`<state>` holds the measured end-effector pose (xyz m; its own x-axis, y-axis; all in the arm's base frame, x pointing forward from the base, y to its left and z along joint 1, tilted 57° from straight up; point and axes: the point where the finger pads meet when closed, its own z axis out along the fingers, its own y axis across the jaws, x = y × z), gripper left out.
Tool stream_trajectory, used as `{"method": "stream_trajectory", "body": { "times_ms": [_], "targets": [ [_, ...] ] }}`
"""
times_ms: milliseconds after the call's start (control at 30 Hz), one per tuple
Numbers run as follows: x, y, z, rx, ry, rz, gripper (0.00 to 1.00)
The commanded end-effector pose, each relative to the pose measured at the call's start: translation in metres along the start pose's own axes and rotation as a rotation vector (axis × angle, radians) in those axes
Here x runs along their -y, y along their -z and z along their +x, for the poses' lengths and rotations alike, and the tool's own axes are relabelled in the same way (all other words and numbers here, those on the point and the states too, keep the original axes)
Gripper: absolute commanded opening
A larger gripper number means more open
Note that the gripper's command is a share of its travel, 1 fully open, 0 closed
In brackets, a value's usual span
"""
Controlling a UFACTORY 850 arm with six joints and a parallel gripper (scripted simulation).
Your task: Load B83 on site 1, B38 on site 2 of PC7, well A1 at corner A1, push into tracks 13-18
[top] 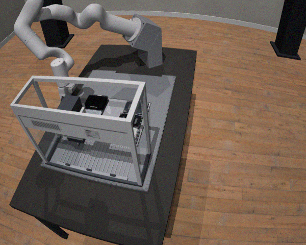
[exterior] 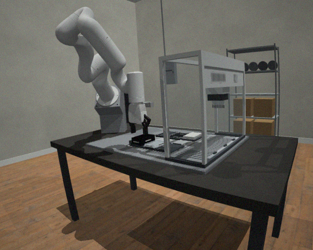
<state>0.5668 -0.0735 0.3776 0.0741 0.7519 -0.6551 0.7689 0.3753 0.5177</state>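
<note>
Exterior: black block B83 (exterior: 142,139) (fingers (exterior: 146,120) spread above) on carrier PC7 (exterior: 161,146).

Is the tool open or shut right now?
Open: the tool has its fingers spread wide above the black block, gripping nothing.

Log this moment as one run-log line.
gripper: open, empty | position: above black block on carrier, apart | instrument frame: rails bare of carrier
</note>
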Motion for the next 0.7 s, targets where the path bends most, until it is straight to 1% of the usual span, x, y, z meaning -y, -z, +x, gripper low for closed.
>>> {"method": "stream_trajectory", "body": {
  "times_ms": [0, 100, 200, 500, 533, 667],
  "targets": [
    [-0.001, 0.009, 0.000, 0.000, 0.000, -0.001, 1.00],
    [-0.001, 0.014, 0.000, 0.000, 0.000, -0.001, 1.00],
    [-0.001, 0.015, 0.000, 0.000, 0.000, -0.001, 1.00],
    [-0.001, 0.015, 0.000, 0.000, 0.000, -0.001, 1.00],
    [0.004, 0.015, 0.003, 0.000, 0.033, -0.001, 0.82],
    [0.020, 0.015, 0.013, 0.000, 0.166, -0.001, 0.82]
  ]
}}
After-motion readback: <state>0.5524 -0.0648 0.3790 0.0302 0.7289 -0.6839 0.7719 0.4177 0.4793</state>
